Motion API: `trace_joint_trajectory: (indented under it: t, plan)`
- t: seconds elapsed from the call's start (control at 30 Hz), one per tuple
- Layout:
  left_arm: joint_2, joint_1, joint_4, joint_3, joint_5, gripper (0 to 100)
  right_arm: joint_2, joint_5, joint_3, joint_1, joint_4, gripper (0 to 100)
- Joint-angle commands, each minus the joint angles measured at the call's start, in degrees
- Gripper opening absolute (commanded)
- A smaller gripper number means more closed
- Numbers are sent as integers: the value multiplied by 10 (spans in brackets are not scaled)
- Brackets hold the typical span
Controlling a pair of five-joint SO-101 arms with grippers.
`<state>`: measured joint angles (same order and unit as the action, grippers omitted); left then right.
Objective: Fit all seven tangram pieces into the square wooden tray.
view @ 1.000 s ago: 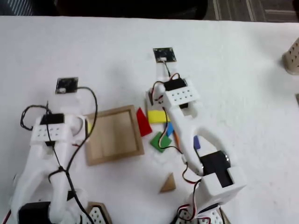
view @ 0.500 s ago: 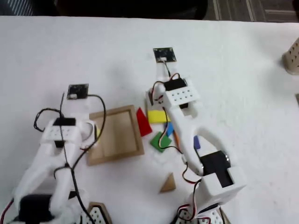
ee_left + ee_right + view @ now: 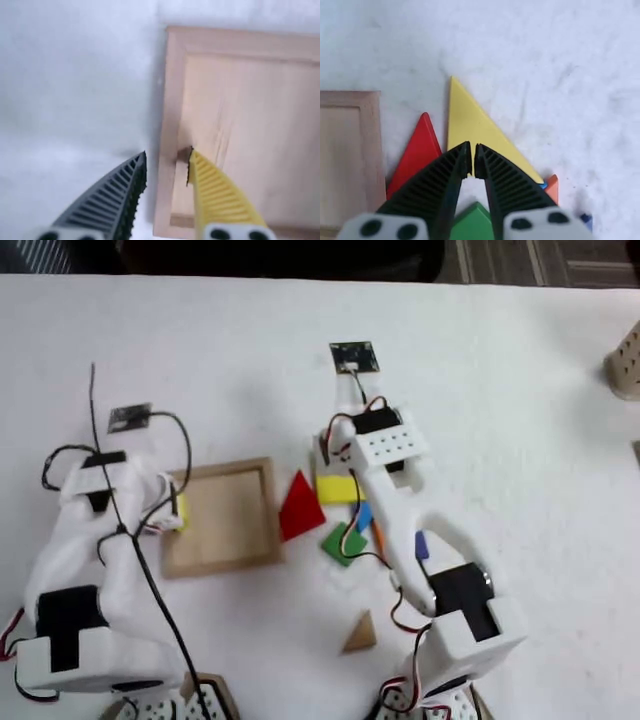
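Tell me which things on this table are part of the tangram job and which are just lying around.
Part of the job:
tray, red triangle, yellow triangle, green piece, blue piece, orange piece, tan triangle.

Just lying about:
beige block with holes, at the table's right edge.

From the high view we look steeply down on the white table point(image 3: 520, 440) from a fixed spot off the arms, far enough back to take in both arms and the square wooden tray point(image 3: 222, 518). Our left wrist view sits close behind the left end effector point(image 3: 166, 156), facing along its fingers onto one tray rim. Our right wrist view rides just behind the right end effector point(image 3: 472, 147), facing the yellow piece point(image 3: 470, 117) and red piece point(image 3: 417, 150). All three share the tray.
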<state>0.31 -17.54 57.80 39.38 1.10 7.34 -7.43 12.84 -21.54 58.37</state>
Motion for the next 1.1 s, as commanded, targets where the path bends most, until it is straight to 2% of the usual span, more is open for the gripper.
trace_joint_trajectory:
  t: [0.0,0.2,0.47,0.67,0.93,1.0,1.07]
  plan:
    - [9,-40,1,-17,-33,151,-29,8,-9,17,-7,18]
    - [9,-86,-1,-38,-35,151,-30,8,-12,57,7,18]
    - [9,-102,-25,-38,-21,151,-126,25,9,53,167,17]
    - [9,-97,-27,-36,-22,151,-229,268,190,43,192,17]
    - [9,-89,-33,-35,-25,151,-320,560,299,27,387,17]
    - [9,-89,-33,-35,-25,151,-332,632,325,23,389,17]
    - [9,-89,-33,-35,-25,151,-338,669,344,21,375,17]
